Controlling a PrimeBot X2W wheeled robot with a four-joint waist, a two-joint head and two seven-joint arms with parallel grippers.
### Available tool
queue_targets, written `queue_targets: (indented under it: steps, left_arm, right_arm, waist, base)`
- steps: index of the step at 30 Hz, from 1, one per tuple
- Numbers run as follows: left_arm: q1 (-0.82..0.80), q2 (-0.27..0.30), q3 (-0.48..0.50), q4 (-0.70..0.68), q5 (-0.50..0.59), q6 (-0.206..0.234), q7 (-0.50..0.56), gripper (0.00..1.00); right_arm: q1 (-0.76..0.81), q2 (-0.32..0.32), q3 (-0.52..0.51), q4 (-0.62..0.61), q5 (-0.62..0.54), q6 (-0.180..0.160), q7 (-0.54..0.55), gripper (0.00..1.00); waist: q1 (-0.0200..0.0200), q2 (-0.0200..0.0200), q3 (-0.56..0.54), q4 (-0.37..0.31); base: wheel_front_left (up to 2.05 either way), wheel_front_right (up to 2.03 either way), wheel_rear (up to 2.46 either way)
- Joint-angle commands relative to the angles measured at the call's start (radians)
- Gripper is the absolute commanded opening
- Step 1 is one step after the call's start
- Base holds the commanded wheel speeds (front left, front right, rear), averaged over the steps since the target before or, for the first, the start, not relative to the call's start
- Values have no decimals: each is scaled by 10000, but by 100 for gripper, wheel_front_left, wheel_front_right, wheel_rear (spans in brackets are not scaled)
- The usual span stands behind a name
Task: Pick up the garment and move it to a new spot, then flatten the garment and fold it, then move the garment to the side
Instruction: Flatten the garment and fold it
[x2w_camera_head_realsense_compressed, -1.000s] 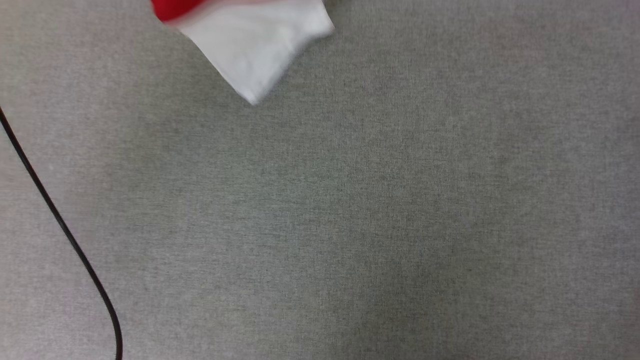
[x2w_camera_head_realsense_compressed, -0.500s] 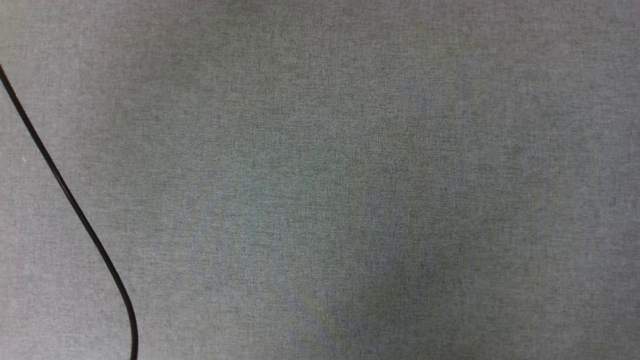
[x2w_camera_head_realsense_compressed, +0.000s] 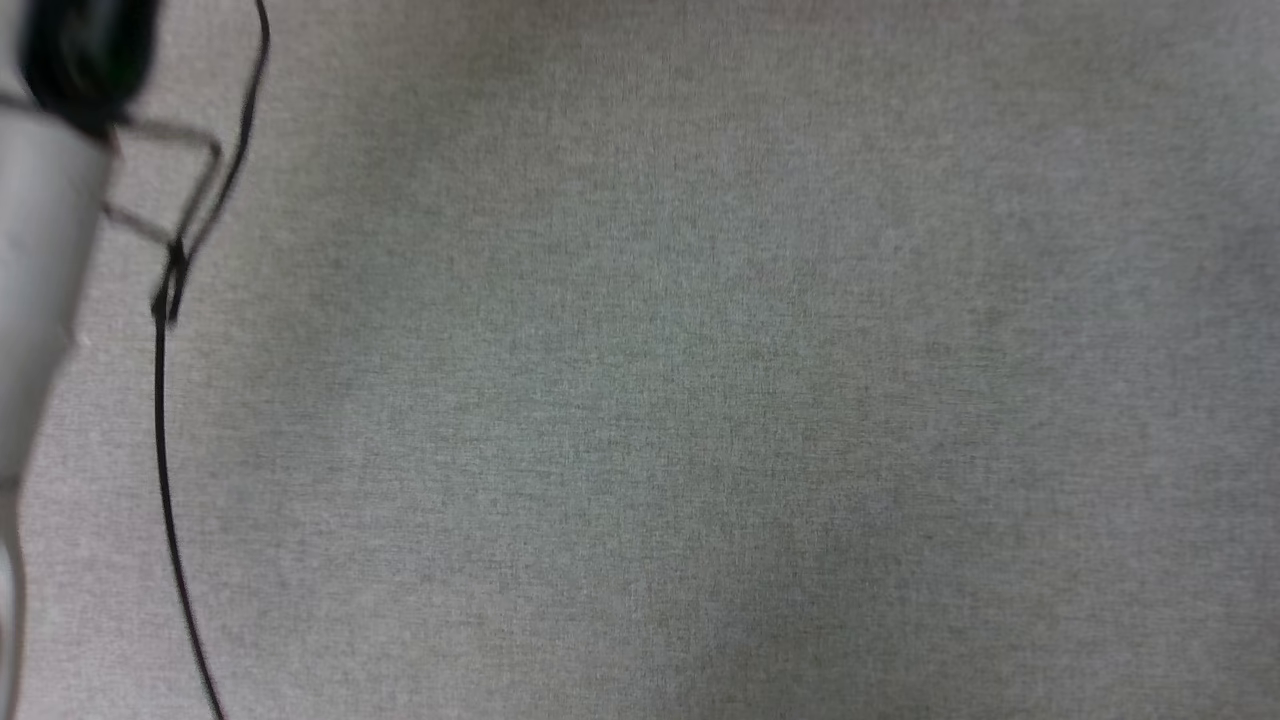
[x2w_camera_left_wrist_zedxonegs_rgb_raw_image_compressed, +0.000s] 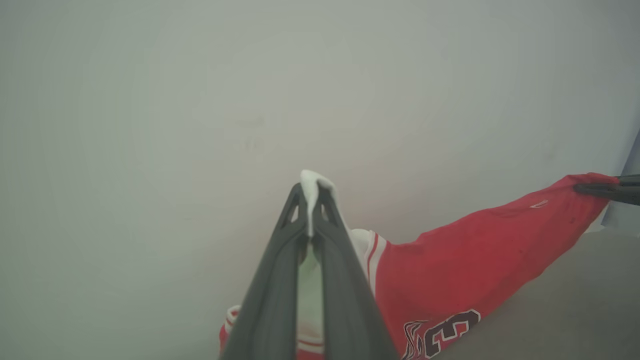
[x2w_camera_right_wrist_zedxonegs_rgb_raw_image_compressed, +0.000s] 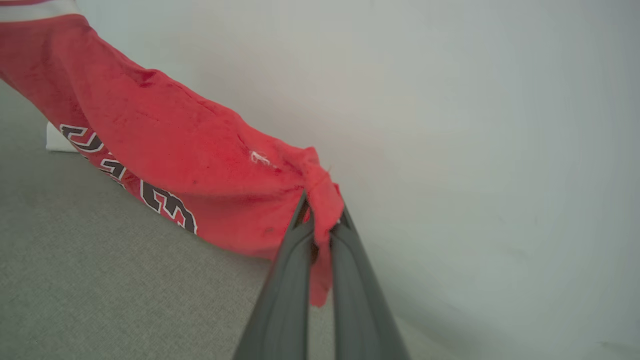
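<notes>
Jersey aloft: red jersey T-shirt with white sleeves stretched above grey fabric tabletop. Left gripper pinched tight on sleeve, right gripper on red corner. Pale forearm newly swung in, so the carry looks under way.

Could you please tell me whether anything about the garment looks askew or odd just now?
Yes: the garment hangs bunched and sagging, not spread flat, between the left gripper, shut on a white fabric edge, and the right gripper, shut on a wad of red cloth.

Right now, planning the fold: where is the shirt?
In both wrist views the shirt stretches between the grippers over the grey surface: left gripper on its white edge, right gripper on a red corner.
</notes>
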Motion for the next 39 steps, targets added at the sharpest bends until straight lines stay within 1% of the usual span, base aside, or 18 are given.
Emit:
queue_targets:
  steps: [1, 7, 9, 12, 15, 20, 25, 32, 35, 36, 39]
  left_arm:
    - [596, 61, -53, -242, -55, 81, -74, 0]
    - [4012, 663, -375, -2146, -369, 915, -67, 0]
    - [5104, 913, -473, -2835, -494, 1256, -32, 0]
    - [6739, 1317, -595, -3721, -722, 1834, 49, 0]
    - [8138, 1546, -873, -4419, -932, 2293, 143, 0]
    - [10131, 1954, -1162, -5017, -1266, 2936, 155, 0]
    - [11759, 2273, -1452, -5349, -1661, 3345, 157, 0]
    - [13712, 2311, -1638, -5701, -2321, 3890, 13, 0]
    - [14318, 2377, -1598, -5814, -2517, 4076, -70, 0]
    - [14318, 2377, -1598, -5814, -2517, 4076, -70, 0]
    - [14787, 2398, -1527, -5966, -2667, 4178, -148, 0]
  right_arm:
    - [468, -166, 215, -171, 154, -7, -71, 0]
    - [2751, -789, 836, -1009, 985, -7, -318, 0]
    - [3506, -1051, 857, -1261, 1253, -9, -375, 0]
    - [4713, -1263, 926, -1629, 1480, -7, -412, 0]
    - [5907, -1545, 897, -1844, 1641, -7, -467, 0]
    - [7834, -1843, 670, -2149, 1816, -7, -564, 0]
    - [9681, -2052, 232, -2533, 1847, -7, -626, 0]
    - [12290, -2151, -748, -3345, 1499, -7, -480, 0]
    - [13342, -2052, -1396, -3801, 1281, -7, -341, 0]
    - [13342, -2052, -1396, -3801, 1281, -7, -341, 0]
    - [14410, -1949, -2112, -4346, 1096, -7, -11, 0]
  waist:
    - [-1, 0, -387, -27]
    - [-1, 0, -1436, 8]
    - [-1, 0, -1743, 44]
    - [-1, 0, -2148, 28]
    - [-1, 0, -2568, 85]
    - [-1, 0, -3303, 109]
    - [-1, 0, -3955, 170]
    - [-1, 0, -4614, 109]
    - [-1, 0, -4809, 102]
    - [-1, 0, -4809, 102]
    - [-1, 0, -4890, 99]
  base:
    - [0, 0, 0]
    - [0, 0, 0]
    - [0, 0, 0]
    - [0, 0, 0]
    - [0, 0, 0]
    - [0, 0, 0]
    - [0, 0, 0]
    - [0, 0, 0]
    - [0, 0, 0]
    - [0, 0, 0]
    - [0, 0, 0]
